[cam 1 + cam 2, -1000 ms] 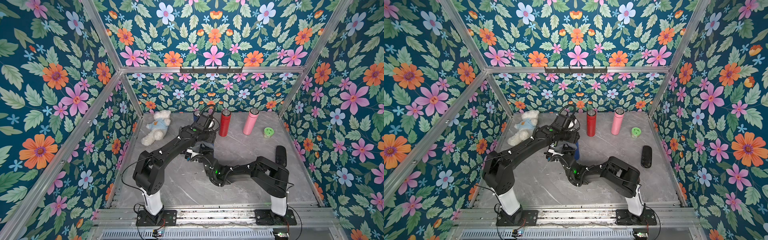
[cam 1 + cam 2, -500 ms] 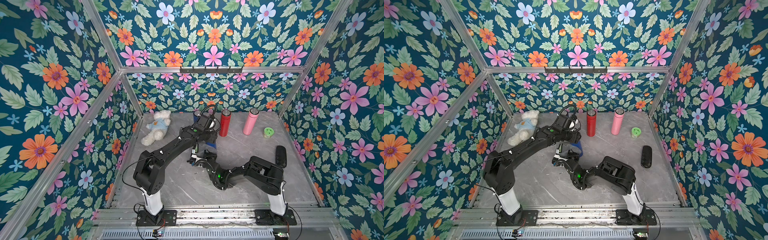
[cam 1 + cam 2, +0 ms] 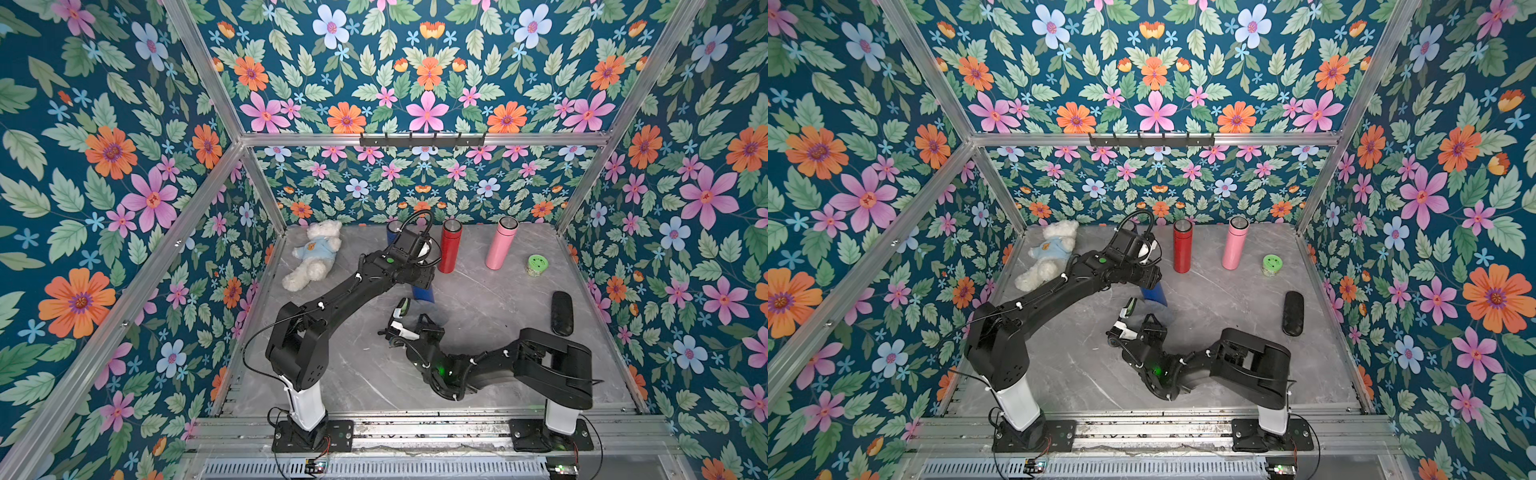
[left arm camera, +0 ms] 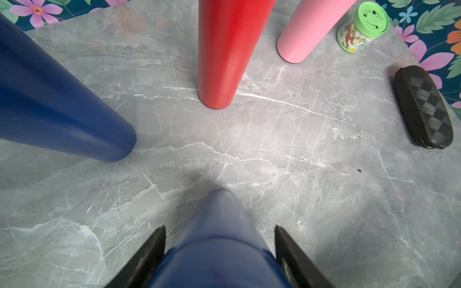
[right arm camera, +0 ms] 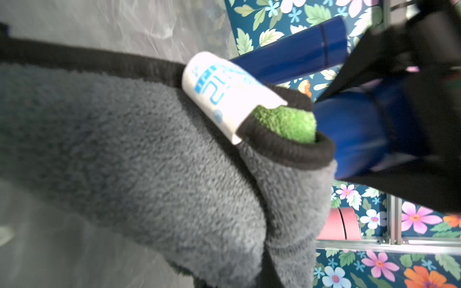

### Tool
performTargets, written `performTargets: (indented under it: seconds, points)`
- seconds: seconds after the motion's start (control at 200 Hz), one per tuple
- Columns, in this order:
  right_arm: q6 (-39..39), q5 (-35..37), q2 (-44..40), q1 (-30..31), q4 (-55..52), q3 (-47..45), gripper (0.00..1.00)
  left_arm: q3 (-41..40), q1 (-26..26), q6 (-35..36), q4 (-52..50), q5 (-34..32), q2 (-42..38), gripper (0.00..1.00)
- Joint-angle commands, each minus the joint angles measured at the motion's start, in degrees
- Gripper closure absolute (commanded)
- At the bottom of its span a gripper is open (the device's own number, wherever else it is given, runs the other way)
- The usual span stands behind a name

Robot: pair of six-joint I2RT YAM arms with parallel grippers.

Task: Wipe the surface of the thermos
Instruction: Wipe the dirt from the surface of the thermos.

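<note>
We note left gripper (image 4: 219, 230) fingers clamped round blue thermos (image 4: 219, 261). It hangs tilted near centre of grey table (image 4: 299, 174), base pointing down.

Right gripper (image 3: 400, 326) pinched tight on grey cloth (image 5: 149, 149), green side showing, at 7 o'clock of thermos, just beside it. Contact we cannot tell.

Toward 12 o'clock stand second blue thermos (image 5: 294, 54), red thermos (image 3: 451, 245), pink thermos (image 3: 500, 243).

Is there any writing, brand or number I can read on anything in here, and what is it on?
Nothing reads clearly.
White tag on the grey cloth: blue print, too blurred to read.
Green-lidded tin: tiny print on its label, too small to read.
Teddy bear: orange emblem on its blue shirt, no legible words.
Gripped blue thermos, red thermos, pink thermos: no writing visible.
</note>
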Motion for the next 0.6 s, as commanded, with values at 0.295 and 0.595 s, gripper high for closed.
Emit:
performTargets:
  seconds: [0.295,0.595]
  points:
    - [60.29,-8.29,-30.14,3.85,-69.95,2.43,1.00,-7.98,0.53,8.85,-6.77,4.19,-5.21,1.00]
    - [70.19,-42.11,-51.99,-8.57,-73.63,1.17,1.00,-19.65,0.44,22.14,4.25,12.86,-16.19,1.00]
